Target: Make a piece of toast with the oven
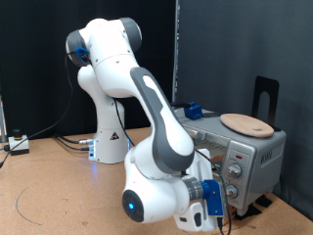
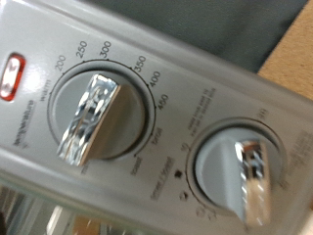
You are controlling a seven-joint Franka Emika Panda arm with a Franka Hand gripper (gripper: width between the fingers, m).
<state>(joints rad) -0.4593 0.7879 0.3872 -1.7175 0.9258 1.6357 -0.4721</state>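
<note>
While black curtains hang dark behind everything, the brown tabletop carries the whole scene, cables trailing across it to the arm's base. Now the oven, silver, sits at the exterior view's right, a round wooden board lying on its roof and a black stand rising just behind it. Right at the oven's knob panel is the gripper, its bulky white wrist blocking much of the oven's front. Up close, the wrist view fills with two chrome-handled dials, the temperature knob and a second knob, red light beside them. Fingers spread or pressed together? Can't tell. No toast in sight.
</note>
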